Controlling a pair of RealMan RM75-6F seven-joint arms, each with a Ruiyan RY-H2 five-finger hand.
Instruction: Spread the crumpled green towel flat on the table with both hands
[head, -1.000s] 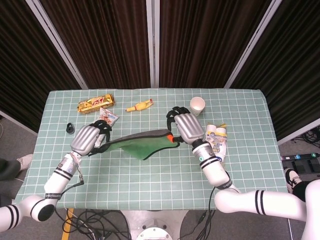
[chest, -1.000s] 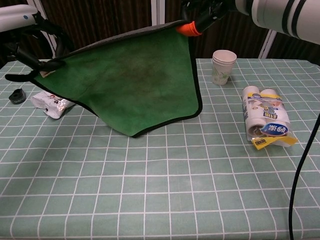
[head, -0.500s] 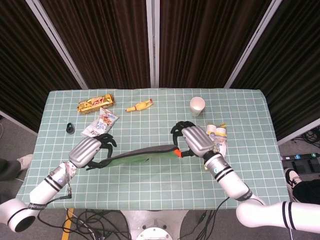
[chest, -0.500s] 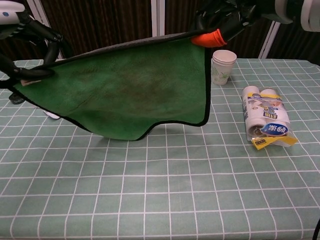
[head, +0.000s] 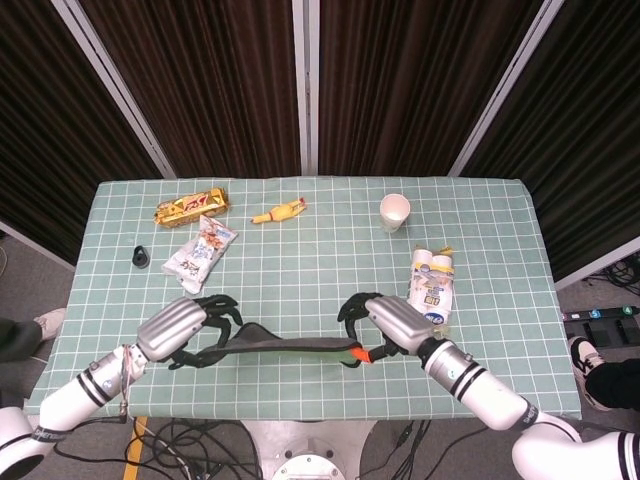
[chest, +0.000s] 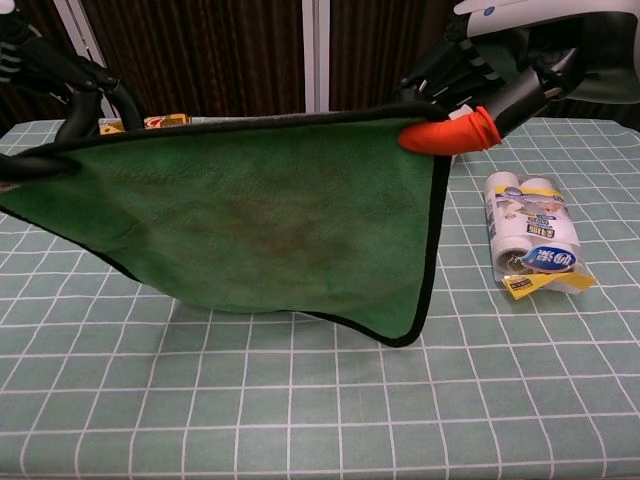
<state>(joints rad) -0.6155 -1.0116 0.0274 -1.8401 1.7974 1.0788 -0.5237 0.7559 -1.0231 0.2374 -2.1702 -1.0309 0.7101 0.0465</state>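
Left hand (head: 185, 325): over the counter's (head: 300, 250) near edge toward its left corner, fingers curled around one upper corner of the green towel (chest: 260, 215).
Green towel: held up above the counter's near edge, stretched taut between both hands, hanging like a sheet with its lower corner dangling.
Right hand (head: 385, 322): near the counter's front edge, right of centre, clamped on the towel's other upper corner, an orange fingertip (chest: 448, 133) pressing the cloth.
Paper cup (head: 394, 211): toward the far right corner.
Pack of rolls: by the right edge.

Both hands (head: 180, 327) (head: 385, 322) nearer robot; towel (chest: 260, 215) tauter — left hand higher
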